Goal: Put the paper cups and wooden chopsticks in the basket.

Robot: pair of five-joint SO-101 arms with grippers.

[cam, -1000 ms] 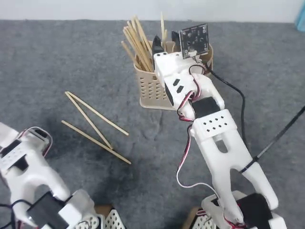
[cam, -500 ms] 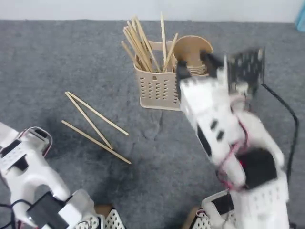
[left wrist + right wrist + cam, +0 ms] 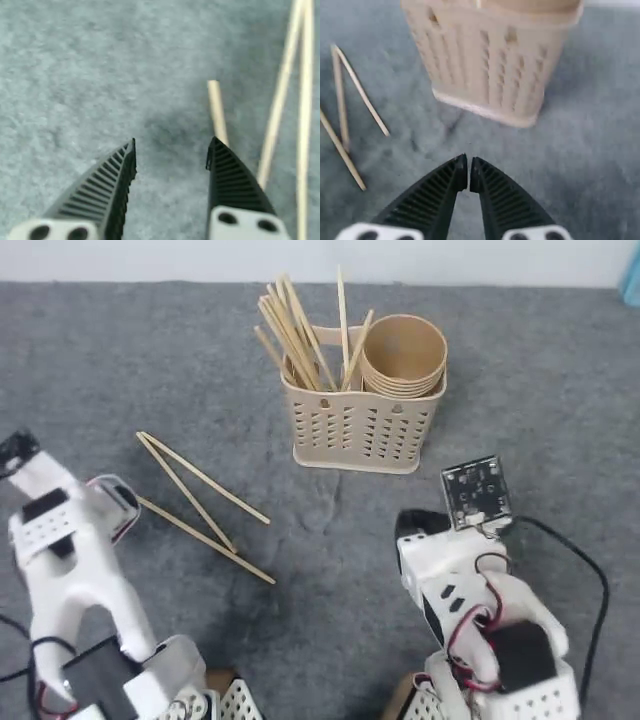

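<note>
Noted from high view: basket (image 3: 362, 425) upright on grey carpet (image 3: 120, 360), stacked paper cups (image 3: 404, 350) and chopstick bundle (image 3: 300, 325) inside, three loose chopsticks (image 3: 204, 478) lying apart from it. Found from left wrist view: left gripper (image 3: 173, 141) spread open, empty, above the carpet. Found from right wrist view: right gripper (image 3: 469, 158) closed on nothing, facing basket.

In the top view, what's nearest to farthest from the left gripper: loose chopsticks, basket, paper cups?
1. Loose chopsticks, on the carpet beside the left gripper.
2. Basket, middle back.
3. Paper cups, in the basket's farther half.
</note>
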